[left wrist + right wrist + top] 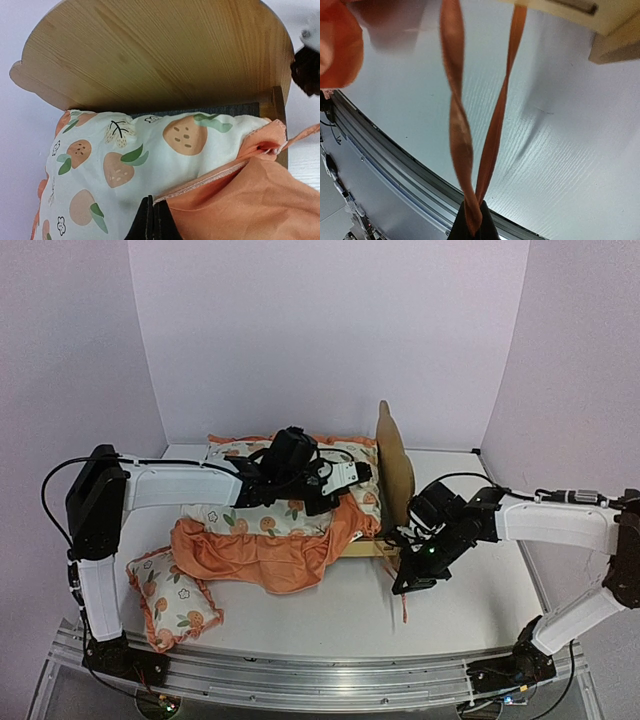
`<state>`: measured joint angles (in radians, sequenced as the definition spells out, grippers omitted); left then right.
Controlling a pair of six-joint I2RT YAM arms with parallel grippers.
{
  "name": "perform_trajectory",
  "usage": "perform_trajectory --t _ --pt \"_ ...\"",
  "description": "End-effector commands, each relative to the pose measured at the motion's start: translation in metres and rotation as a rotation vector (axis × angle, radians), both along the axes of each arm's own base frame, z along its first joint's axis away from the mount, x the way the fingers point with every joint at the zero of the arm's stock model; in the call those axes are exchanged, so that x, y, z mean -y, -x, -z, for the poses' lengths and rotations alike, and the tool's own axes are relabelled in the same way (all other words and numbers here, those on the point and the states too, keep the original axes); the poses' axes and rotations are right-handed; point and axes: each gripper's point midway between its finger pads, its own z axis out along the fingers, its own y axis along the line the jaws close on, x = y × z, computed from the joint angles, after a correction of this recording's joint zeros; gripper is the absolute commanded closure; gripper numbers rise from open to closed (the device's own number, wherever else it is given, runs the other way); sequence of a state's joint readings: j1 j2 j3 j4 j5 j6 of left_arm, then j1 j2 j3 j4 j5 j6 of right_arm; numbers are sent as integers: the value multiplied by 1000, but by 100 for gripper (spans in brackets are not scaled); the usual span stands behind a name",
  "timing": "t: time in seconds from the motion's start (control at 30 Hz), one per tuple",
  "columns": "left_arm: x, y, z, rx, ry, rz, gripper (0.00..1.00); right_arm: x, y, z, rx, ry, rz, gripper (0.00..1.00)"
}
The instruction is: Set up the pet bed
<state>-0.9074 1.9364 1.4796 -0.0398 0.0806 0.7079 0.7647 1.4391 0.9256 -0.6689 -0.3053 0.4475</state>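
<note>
The pet bed stands at the table's back middle, its plywood headboard (394, 462) (150, 55) upright, with a strip of dark base (215, 109) showing below it. The fruit-print cushion (290, 515) (150, 150) lies on the bed, its orange ruffle (270, 555) (250, 200) spilling over the near side. My left gripper (328, 502) (152, 212) rests on the cushion, shut on the ruffle's hem. My right gripper (408, 580) (474, 227), in front of the bed's near corner (615, 30), is shut on two orange tie ribbons (470, 125), which run taut up from its fingertips.
A small fruit-print pillow (170, 600) lies at the near left by the left arm's base. The metal rail (320, 675) (395, 165) edges the table's near side. White walls close in the back and sides.
</note>
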Motion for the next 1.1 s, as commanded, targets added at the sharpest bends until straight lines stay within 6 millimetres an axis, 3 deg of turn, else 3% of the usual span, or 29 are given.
perform_trajectory --t 0.0,0.07,0.1,0.2,0.33,0.43,0.5,0.57,0.63,0.77,1.07 --pt "-4 9 3 16 -25 80 65 -9 20 -26 -76 -54 -38 100" --pt "-4 30 7 -29 -33 138 42 -12 16 -26 -90 -51 -11 100" --pt "-4 39 8 -49 -30 161 36 -13 15 -26 -94 -46 1 100" --pt "-2 68 -1 -102 0 224 28 -17 10 -26 -105 -43 22 100" --pt "7 114 -40 -105 94 310 29 -21 10 -28 -122 -55 27 100" --pt "9 169 -47 -120 159 444 38 -22 17 -27 -157 -67 25 100" --pt "9 197 -37 -144 206 520 48 -21 20 -24 -174 -67 22 100" --pt "12 210 -16 -142 224 550 54 -19 22 -22 -182 -65 22 100" --pt "24 209 -3 -104 247 549 55 -19 23 -23 -182 -68 20 100" --pt "50 175 15 23 305 434 52 -20 23 -24 -175 -75 7 100" --pt "71 140 47 153 302 328 52 -24 21 -28 -167 -103 -18 100"
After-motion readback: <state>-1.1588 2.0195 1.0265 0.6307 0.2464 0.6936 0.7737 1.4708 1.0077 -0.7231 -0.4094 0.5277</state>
